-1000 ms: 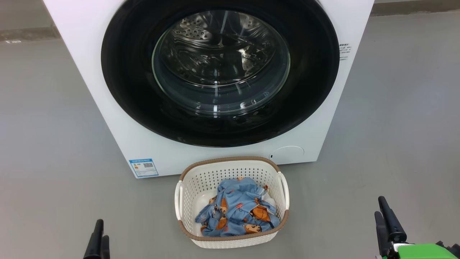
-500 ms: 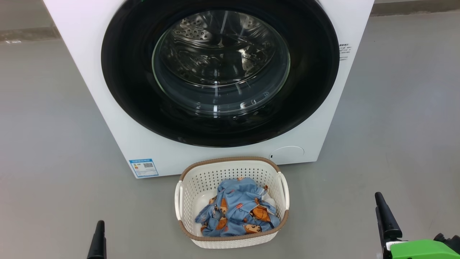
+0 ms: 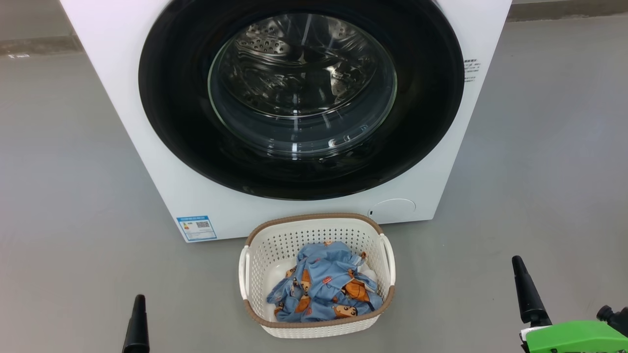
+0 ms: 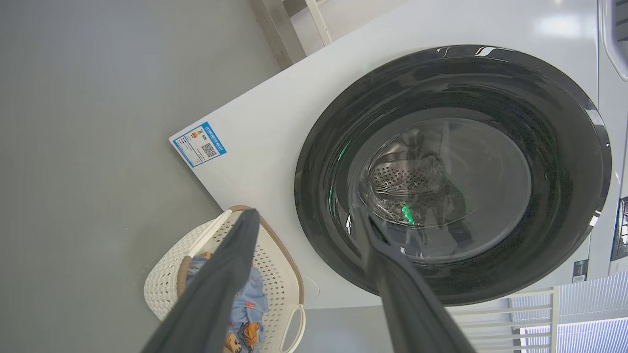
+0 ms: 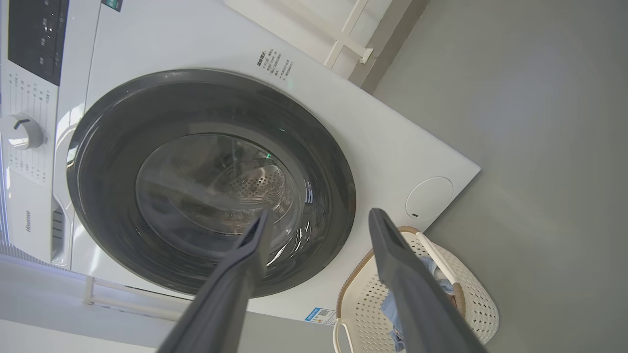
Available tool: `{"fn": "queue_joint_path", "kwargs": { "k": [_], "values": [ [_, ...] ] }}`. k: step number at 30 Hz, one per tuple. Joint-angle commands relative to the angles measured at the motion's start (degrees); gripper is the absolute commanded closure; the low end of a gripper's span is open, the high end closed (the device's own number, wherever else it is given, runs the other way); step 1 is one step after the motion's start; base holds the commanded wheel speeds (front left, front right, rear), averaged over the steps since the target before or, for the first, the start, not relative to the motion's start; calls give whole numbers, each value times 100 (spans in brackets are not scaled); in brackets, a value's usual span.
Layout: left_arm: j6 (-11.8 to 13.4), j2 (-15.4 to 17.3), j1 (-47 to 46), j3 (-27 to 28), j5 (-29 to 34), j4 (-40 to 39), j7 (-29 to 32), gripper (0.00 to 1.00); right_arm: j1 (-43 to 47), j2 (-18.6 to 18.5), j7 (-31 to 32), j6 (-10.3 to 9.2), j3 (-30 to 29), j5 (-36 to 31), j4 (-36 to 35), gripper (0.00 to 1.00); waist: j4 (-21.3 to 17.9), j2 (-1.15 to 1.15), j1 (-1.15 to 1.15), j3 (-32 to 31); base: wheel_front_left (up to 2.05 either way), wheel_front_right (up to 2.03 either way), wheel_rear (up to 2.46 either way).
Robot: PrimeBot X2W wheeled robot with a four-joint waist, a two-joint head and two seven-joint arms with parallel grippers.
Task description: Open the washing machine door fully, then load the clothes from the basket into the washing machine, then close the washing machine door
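Up top, washing machine door [image 3: 301,88] cropped — seemingly shut

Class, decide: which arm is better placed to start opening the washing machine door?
Probably right: the right claw, open and empty, reaches further up the head view toward the closed washing machine door than the left claw, also open.

Bright, even light, with glare streaking the washing machine door [image 3: 301,98] and wrist views warped at edges.

"Hisense" on the washing machine [image 5: 378,139] (lettering sideways)
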Motion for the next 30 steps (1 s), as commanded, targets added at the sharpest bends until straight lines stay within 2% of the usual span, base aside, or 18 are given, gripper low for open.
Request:
{"fn": "queue_joint_path", "kwargs": {
  "k": [1, 18, 30],
  "values": [
    [-29, 133, -236, 72, 201, -103, -69, 0, -91, -86, -66, 4, 88, -235, -200, 0, 0, 0, 0, 1, 0, 0, 0],
    [-39, 160, -260, 131, 1427, -27, -354, 0, -73, -238, -351, 5, 297, -1719, -364, 0, -1, 0, -1, -51, 0, 0, 0],
    [-45, 178, -267, 83, 2570, 40, -540, 0, -74, -411, -535, 6, 438, -2740, -359, 0, 3, 0, -1, -77, 0, 0, 0]
  ]
}}
